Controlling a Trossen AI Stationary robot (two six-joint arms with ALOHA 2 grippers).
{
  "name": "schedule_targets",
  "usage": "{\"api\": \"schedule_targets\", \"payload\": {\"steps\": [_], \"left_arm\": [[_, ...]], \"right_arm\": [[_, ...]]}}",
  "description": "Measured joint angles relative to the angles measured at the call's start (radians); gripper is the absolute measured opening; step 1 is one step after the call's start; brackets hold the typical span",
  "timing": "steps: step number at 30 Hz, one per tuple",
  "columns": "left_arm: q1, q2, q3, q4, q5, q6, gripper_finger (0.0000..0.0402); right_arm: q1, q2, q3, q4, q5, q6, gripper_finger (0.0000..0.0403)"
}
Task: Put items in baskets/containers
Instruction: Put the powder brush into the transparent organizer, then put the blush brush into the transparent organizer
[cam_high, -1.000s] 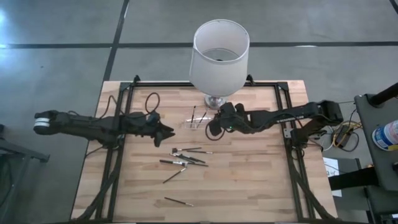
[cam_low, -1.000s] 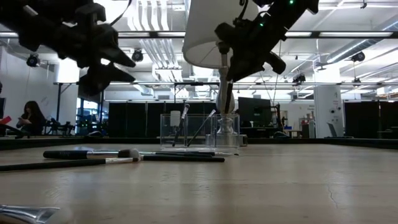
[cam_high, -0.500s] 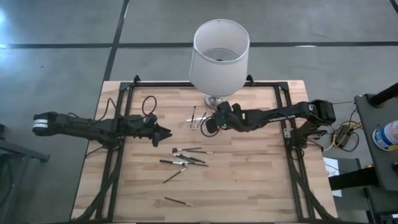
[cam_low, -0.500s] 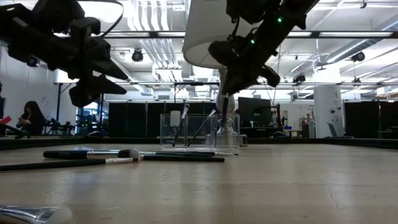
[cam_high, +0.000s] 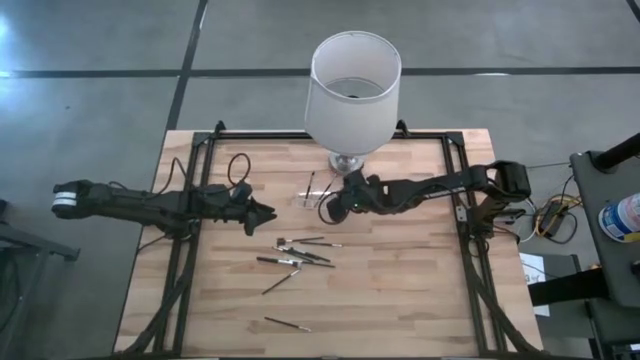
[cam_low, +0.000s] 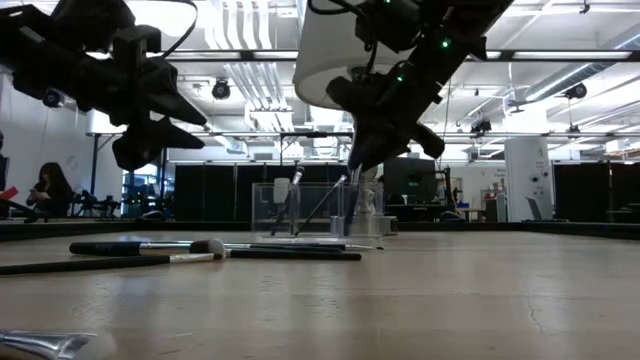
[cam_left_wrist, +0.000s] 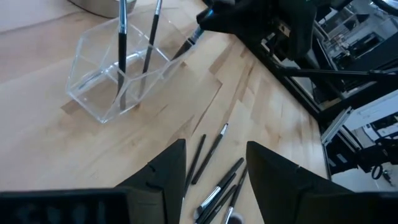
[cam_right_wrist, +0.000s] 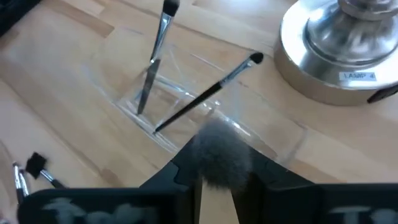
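While both arms are over the middle of the table, here's how it looks:

right gripper: sits at the centre of the high view, right above the clear holder. Its fingers are pinched on a fluffy-headed brush, bristles pointing up, away from the holder, in the right wrist view. From the low view that brush hangs handle-down at the holder's right end.

clear holder: low see-through box, centre of the high view, just left of the lamp base and close beside it. Hard to spot against the wood.

brushes already in it: two, both leaning. One with a silvery ferrule stands nearly upright, the other dark one tilts a lot more, tip toward the lamp base.

left gripper: mid-left of the high view, up off the table, pointing at the holder. Fingers are spread apart with nothing between them; the left wrist view shows bare wood and loose brushes in the gap.

loose brushes: a bunch lies flat just below centre in the high view, some overlapping, well apart from the holder. One more lies alone near the bottom edge.

lamp: big white shade at top centre, on a metal foot.

background: a person sits at far left in the low view, way behind the table.
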Motion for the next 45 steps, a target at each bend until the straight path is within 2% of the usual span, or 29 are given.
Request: {"api": "schedule_targets", "payload": {"steps": [3,7,22,30,33,37,39,42,45], "left_arm": [[0.000,0.000,0.000,0.000,0.000,0.000,0.0160],[0.000,0.000,0.000,0.000,0.000,0.000,0.0160],[0.000,0.000,0.000,0.000,0.000,0.004,0.0160],[-0.001,0.000,0.000,-0.047,0.090,0.003,0.0160],[-0.009,0.002,0.000,-0.102,0.126,-0.005,0.0158],[-0.055,0.008,0.000,-0.155,0.229,-0.045,0.0156],[-0.106,0.010,0.000,-0.174,0.240,-0.038,0.0156],[-0.197,0.024,0.000,-0.170,0.210,0.017,0.0156],[-0.294,0.056,0.000,-0.169,0.115,0.103,0.0155]], "right_arm": [[0.010,0.001,0.000,-0.001,0.002,0.015,0.0049],[0.019,-0.008,-0.001,-0.005,0.055,0.013,0.0053],[0.057,-0.061,-0.001,-0.065,0.052,0.023,0.0176],[0.117,-0.147,-0.001,-0.197,0.043,-0.012,0.0207],[0.151,-0.164,-0.001,-0.256,-0.013,-0.066,0.0209],[0.205,-0.161,-0.002,-0.297,-0.074,-0.089,0.0209],[0.234,-0.149,-0.002,-0.292,-0.091,-0.092,0.0209],[0.277,-0.117,-0.002,-0.293,-0.120,-0.090,0.0209],[0.315,-0.080,-0.002,-0.293,-0.129,-0.067,0.0209]]}}
